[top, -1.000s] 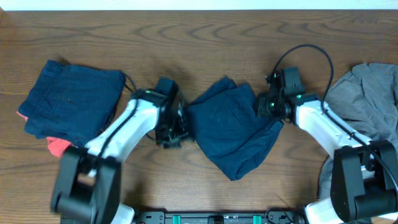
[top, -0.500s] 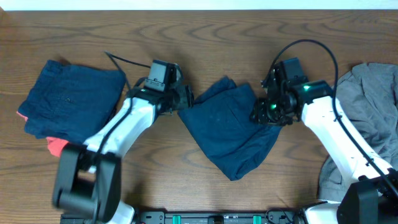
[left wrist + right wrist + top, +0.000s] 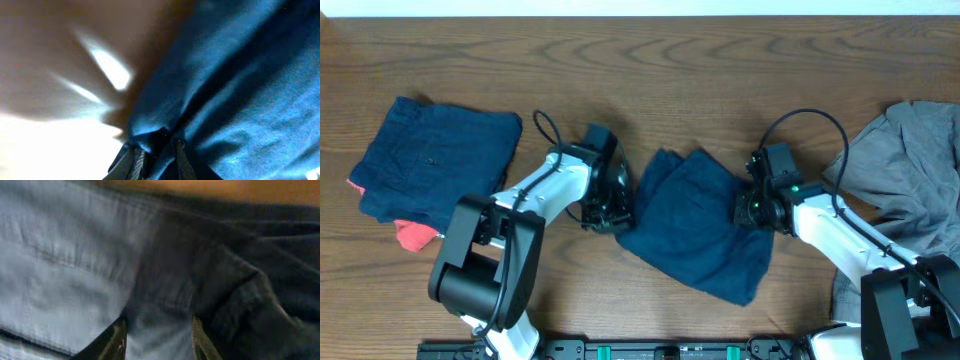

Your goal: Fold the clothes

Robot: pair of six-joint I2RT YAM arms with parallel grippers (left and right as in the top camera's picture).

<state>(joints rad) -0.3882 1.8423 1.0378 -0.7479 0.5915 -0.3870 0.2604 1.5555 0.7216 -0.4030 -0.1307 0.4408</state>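
The dark navy fabric shorts (image 3: 695,225) are found rumpled at the middle of the brown wooden surface (image 3: 650,60). The left pincer (image 3: 155,150) is nearly closed, with a fold of their left edge nipped. The right pincer (image 3: 159,339) is held partly apart with cloth between, and its grip cannot be determined. A hem slipped under uneven pull is judged the risk. Room is noted beyond the shorts, while the folded navy stack (image 3: 440,160) and crumpled grey garment (image 3: 910,170) crowd the sides.

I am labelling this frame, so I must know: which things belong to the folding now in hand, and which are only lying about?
In hand:
centre navy shorts
left claw and right claw, both pinching them

Lying about, untouched:
folded navy garment, at the left
coral-red piece, showing from under it
grey garment, at the right
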